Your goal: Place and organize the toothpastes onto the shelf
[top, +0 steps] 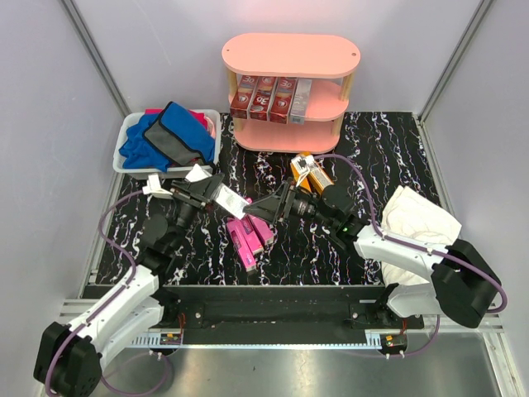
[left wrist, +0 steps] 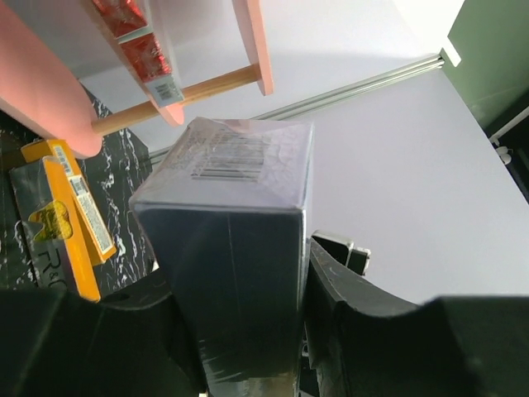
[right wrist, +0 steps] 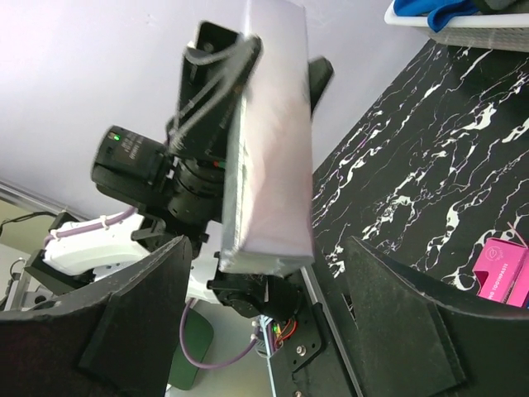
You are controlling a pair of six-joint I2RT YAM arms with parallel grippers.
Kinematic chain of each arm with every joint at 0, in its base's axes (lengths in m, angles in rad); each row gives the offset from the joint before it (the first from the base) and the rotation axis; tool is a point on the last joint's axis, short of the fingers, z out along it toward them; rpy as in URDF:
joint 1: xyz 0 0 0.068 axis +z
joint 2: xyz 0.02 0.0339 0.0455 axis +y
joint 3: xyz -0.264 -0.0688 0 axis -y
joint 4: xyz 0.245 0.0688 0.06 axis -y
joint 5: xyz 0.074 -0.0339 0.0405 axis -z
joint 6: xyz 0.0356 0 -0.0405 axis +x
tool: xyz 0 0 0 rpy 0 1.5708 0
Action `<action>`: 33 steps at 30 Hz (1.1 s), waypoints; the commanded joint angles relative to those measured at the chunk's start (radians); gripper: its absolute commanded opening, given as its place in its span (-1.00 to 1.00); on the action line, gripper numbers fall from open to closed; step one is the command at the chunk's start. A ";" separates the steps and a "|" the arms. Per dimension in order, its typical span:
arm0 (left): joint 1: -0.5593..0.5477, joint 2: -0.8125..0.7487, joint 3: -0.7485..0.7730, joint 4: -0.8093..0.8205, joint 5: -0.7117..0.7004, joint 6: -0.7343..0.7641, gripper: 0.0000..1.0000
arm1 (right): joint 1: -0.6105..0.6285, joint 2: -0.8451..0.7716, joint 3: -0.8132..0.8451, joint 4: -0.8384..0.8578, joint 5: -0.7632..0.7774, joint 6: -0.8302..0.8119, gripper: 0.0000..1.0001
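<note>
My left gripper point(top: 208, 192) is shut on a silver-grey toothpaste box point(top: 231, 199) and holds it above the table; the left wrist view shows the box point(left wrist: 235, 190) tight between both fingers point(left wrist: 347, 289). My right gripper point(top: 266, 207) is open, its jaws spread around the free end of that box point(right wrist: 269, 141) without touching it. Pink toothpaste boxes point(top: 248, 236) lie on the table below, and orange ones point(top: 310, 172) lie near the salmon-pink shelf point(top: 289, 54). Red boxes point(top: 260, 95) and a silver one point(top: 302, 99) stand on its middle tier.
A white bin point(top: 132, 128) with blue and grey cloths point(top: 169, 136) stands at the back left. A white cloth bundle point(top: 417, 219) lies at the right by my right arm. The black marbled mat point(top: 388, 157) covers the table between grey walls.
</note>
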 commanded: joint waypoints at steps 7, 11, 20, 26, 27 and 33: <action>0.030 0.052 0.202 0.041 0.141 0.085 -0.43 | 0.009 0.046 0.041 0.106 -0.114 -0.054 0.42; 0.035 0.063 0.212 0.050 0.183 0.087 -0.42 | 0.010 0.042 0.038 0.125 -0.126 -0.047 0.40; 0.042 0.124 0.210 0.047 0.233 0.066 -0.42 | 0.009 0.025 0.036 0.189 -0.211 -0.038 0.72; 0.042 0.166 0.212 0.088 0.265 0.044 -0.42 | 0.010 0.031 0.050 0.174 -0.194 -0.011 0.32; 0.041 0.169 0.210 0.093 0.269 0.043 -0.42 | 0.009 0.029 0.051 0.163 -0.180 -0.011 0.24; 0.039 0.186 0.202 0.113 0.298 0.038 -0.42 | 0.007 0.029 0.053 0.149 -0.152 0.006 -0.06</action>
